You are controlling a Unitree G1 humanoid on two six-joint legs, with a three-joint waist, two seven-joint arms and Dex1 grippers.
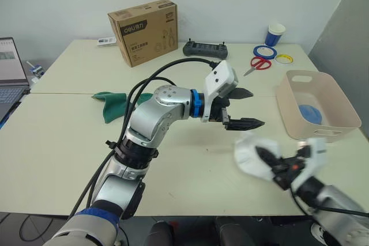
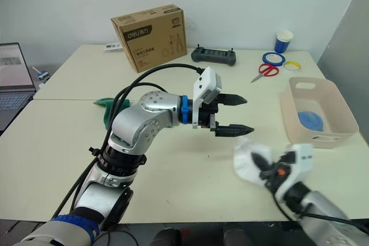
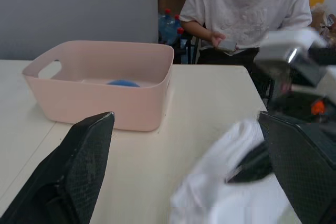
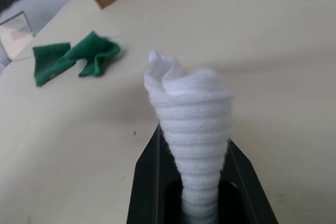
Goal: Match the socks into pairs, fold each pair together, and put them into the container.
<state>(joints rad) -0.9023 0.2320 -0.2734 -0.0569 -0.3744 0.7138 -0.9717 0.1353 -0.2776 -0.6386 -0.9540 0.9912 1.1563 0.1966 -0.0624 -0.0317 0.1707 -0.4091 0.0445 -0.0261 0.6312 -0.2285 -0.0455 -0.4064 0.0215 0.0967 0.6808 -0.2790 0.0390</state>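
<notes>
On the pale table (image 1: 69, 142), the right gripper (image 1: 271, 162) clamps a white sock (image 4: 191, 129) near the front edge, while the left gripper (image 1: 245, 109) hovers spread and empty just above. Green socks (image 1: 112, 105) lie left; the tub (image 1: 314, 108) at right holds something blue. A cardboard box (image 1: 144, 31), scissors (image 1: 258, 64) and tape rolls (image 1: 264, 51) line the far side.

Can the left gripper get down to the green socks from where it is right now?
Probably yes, after pulling back. The left gripper is open and empty, out past the green socks, which lie near its elbow; the arm's cables cross over them. Nothing else lies on them.
</notes>
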